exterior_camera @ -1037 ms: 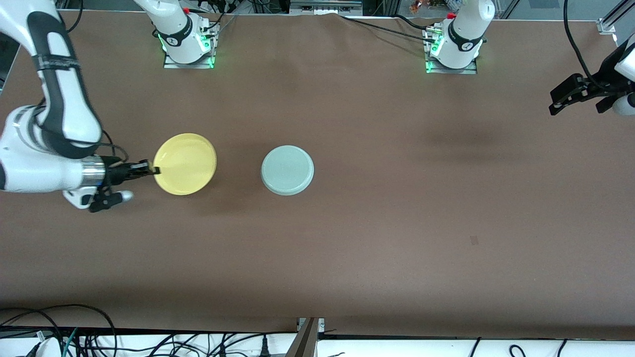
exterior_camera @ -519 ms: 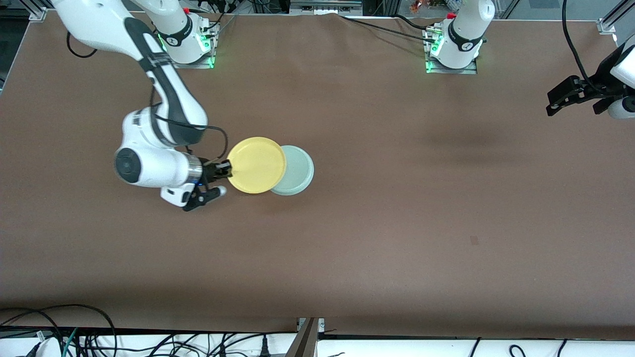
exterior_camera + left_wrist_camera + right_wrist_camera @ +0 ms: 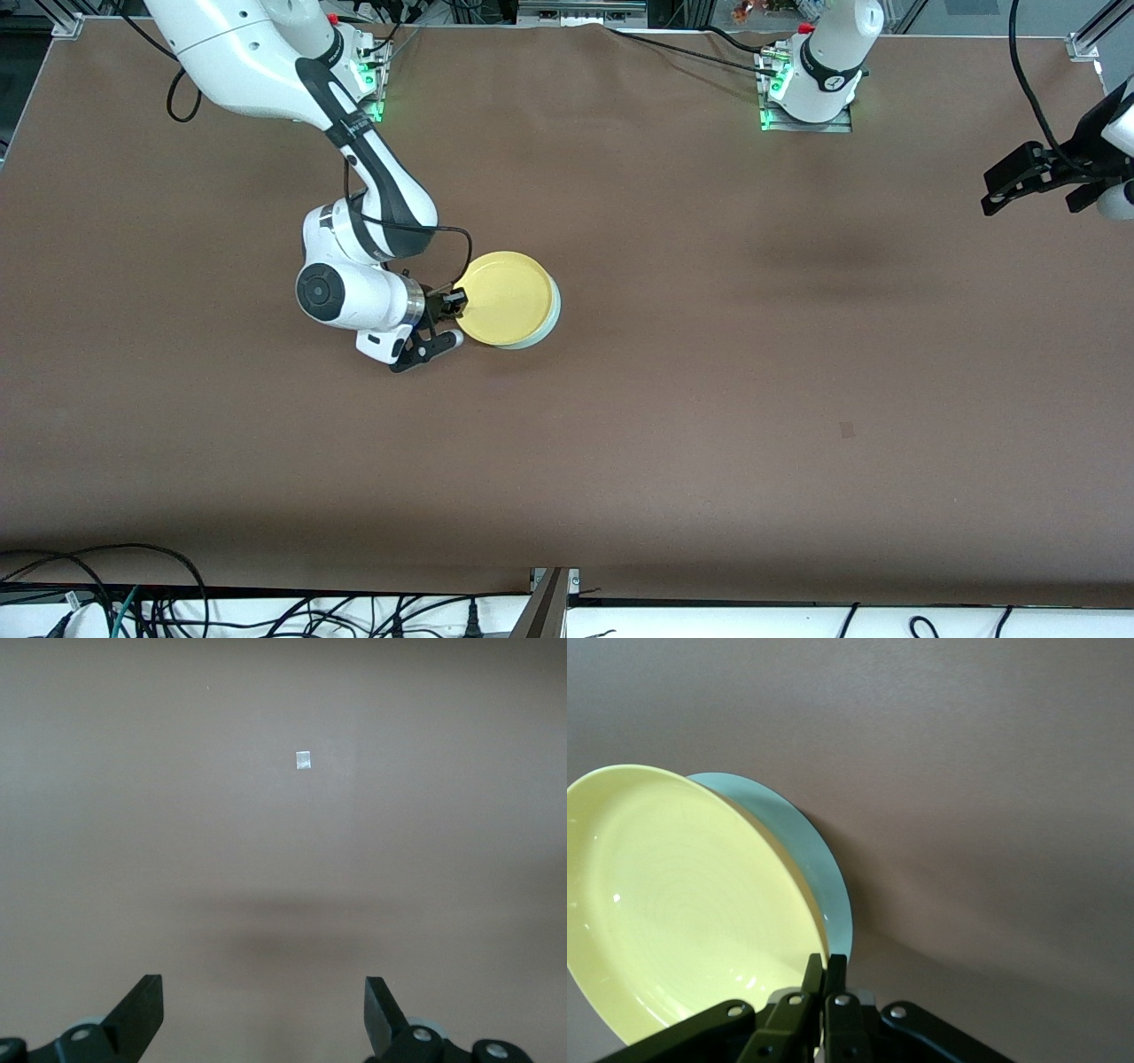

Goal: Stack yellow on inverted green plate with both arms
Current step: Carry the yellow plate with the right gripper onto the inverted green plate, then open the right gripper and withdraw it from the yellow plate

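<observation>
My right gripper (image 3: 456, 302) is shut on the rim of the yellow plate (image 3: 502, 298) and holds it right side up over the green plate (image 3: 551, 310), which lies upside down on the table and shows only as a thin crescent past the yellow one. In the right wrist view my closed gripper (image 3: 826, 967) pinches the yellow plate's rim (image 3: 682, 904), with the green plate (image 3: 806, 855) just under it. My left gripper (image 3: 1028, 173) waits in the air at the left arm's end of the table, open and empty; it also shows in the left wrist view (image 3: 264, 1010).
The brown table (image 3: 709, 354) is bare around the plates. A small pale mark (image 3: 303, 760) lies on the table below the left gripper. Cables run along the table's edge nearest the front camera.
My right arm has carried the yellow plate from the right arm's end of the table to over the green plate, now covering nearly all of it. The left gripper has barely moved.
</observation>
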Controlling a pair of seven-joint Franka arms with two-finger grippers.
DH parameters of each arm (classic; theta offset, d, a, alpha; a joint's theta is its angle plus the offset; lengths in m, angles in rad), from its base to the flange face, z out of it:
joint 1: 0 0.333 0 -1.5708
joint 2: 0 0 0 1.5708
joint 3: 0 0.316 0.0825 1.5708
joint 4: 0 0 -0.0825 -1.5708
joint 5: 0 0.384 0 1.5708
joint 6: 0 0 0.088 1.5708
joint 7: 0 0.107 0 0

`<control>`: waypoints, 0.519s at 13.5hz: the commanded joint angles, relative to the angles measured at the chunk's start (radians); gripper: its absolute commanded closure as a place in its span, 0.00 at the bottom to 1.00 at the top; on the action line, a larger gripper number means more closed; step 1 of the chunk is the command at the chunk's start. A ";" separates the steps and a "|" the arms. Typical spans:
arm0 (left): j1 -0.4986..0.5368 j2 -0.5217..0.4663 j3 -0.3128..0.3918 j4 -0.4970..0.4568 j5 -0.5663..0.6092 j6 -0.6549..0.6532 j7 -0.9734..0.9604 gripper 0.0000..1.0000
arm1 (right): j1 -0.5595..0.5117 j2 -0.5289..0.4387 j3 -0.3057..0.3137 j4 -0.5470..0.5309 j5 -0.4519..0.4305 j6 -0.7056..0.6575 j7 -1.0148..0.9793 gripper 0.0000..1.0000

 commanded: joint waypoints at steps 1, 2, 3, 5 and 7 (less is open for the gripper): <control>-0.005 0.025 -0.004 0.043 0.010 -0.016 0.000 0.00 | 0.029 0.017 -0.007 -0.004 0.013 0.040 0.012 1.00; -0.005 0.031 -0.004 0.049 0.007 -0.016 0.000 0.00 | 0.035 0.016 -0.007 -0.004 0.013 0.037 0.036 0.56; -0.007 0.034 -0.004 0.061 0.008 -0.016 0.000 0.00 | 0.049 0.011 -0.007 -0.004 0.012 0.034 0.089 0.03; -0.007 0.056 -0.004 0.078 0.007 -0.016 0.000 0.00 | 0.050 -0.027 -0.007 -0.001 0.007 0.010 0.157 0.00; -0.007 0.057 -0.004 0.078 0.007 -0.016 0.002 0.00 | 0.041 -0.090 -0.057 0.015 -0.005 -0.131 0.167 0.00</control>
